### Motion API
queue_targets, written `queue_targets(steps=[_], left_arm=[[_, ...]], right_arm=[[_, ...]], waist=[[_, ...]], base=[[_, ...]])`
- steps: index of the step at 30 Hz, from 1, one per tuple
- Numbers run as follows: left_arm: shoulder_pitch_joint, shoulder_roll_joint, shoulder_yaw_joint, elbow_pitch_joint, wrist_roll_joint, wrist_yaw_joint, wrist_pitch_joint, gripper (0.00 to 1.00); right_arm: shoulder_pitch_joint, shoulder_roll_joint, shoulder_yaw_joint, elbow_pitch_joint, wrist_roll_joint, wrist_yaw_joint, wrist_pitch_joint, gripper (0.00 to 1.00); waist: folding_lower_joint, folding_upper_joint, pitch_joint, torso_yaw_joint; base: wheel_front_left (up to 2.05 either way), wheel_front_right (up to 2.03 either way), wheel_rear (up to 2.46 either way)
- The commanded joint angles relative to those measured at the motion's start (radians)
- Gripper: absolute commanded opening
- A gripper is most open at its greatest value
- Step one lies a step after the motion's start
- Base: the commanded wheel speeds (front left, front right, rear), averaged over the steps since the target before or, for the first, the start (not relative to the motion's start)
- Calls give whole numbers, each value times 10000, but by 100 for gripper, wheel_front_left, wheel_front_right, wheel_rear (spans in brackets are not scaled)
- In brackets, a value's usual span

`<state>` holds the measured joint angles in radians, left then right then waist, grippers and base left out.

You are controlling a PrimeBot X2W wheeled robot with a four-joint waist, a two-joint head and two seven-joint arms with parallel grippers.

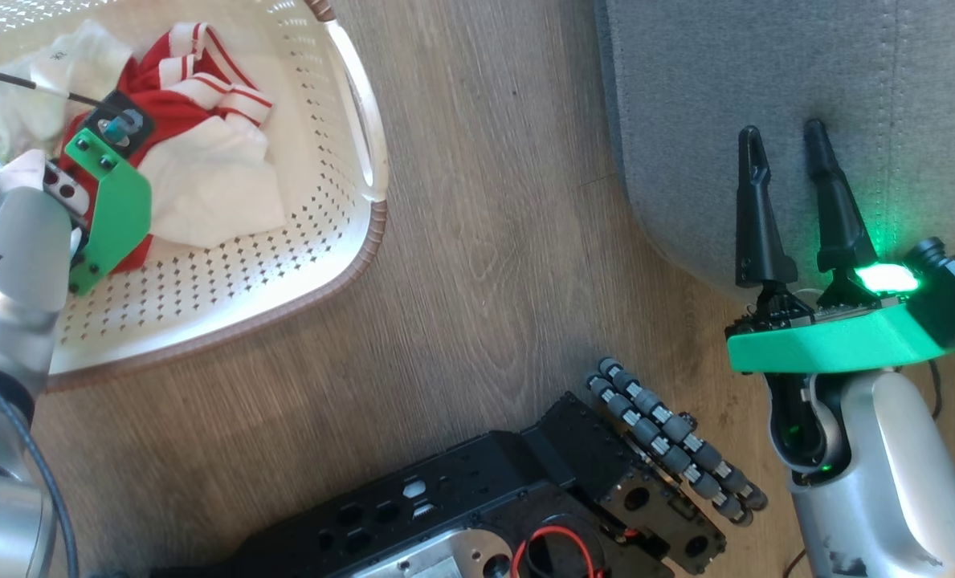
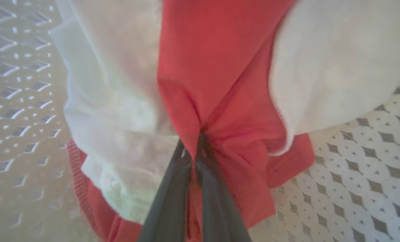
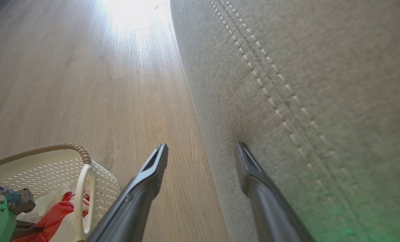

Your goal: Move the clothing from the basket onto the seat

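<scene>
Right, left gripper point(image 2: 194, 148) was down inside the basket point(image 1: 348, 233), fingers pinched together on a fold of red fabric in the clothing point(image 2: 220, 67). The grip looked seated, with cloth puckered around the tips. The clothing sat in a crumpled heap on the basket floor, red and white mixed, with no clear long axis, so pull direction probably mattered little. Couldn't tell if one garment or more would come up. Key relation: the seat point(image 1: 766, 80) lay to the robot's right of the basket, well apart, with a strip of wood floor point(image 1: 485, 241) between them. The left arm had the load but was the far arm, so the carry would need to go up over the basket's right rim and across. Right gripper point(image 1: 782, 136) was at the seat's rounded edge, jaws wide apart, holding nothing, one finger over the cushion and one over the floor. It was the nearer arm and possibly in the drop path.
</scene>
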<state>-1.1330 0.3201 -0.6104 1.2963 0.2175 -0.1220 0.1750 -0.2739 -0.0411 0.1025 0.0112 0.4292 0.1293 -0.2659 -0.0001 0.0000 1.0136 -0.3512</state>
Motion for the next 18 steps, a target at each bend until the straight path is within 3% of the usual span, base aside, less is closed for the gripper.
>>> queue_targets(steps=[1, 11, 18], left_arm=[[298, 276, 143, -57, -55, -24, 28, 0], [432, 200, 244, -57, -475, 347, -663, 0], [728, 204, 523, -73, -960, 765, -1721, 0]], right_arm=[[364, -91, 306, 156, 65, 14, 41, 100], [-111, -91, 310, 202, -43, 14, 41, 100], [-649, -91, 454, 323, 0, 14, 41, 100]], waist=[[1, 0, 3, 16], [1, 0, -235, 88], [1, 0, -775, -4]], base=[[0, 0, 0], [0, 0, 0], [0, 0, 0]])
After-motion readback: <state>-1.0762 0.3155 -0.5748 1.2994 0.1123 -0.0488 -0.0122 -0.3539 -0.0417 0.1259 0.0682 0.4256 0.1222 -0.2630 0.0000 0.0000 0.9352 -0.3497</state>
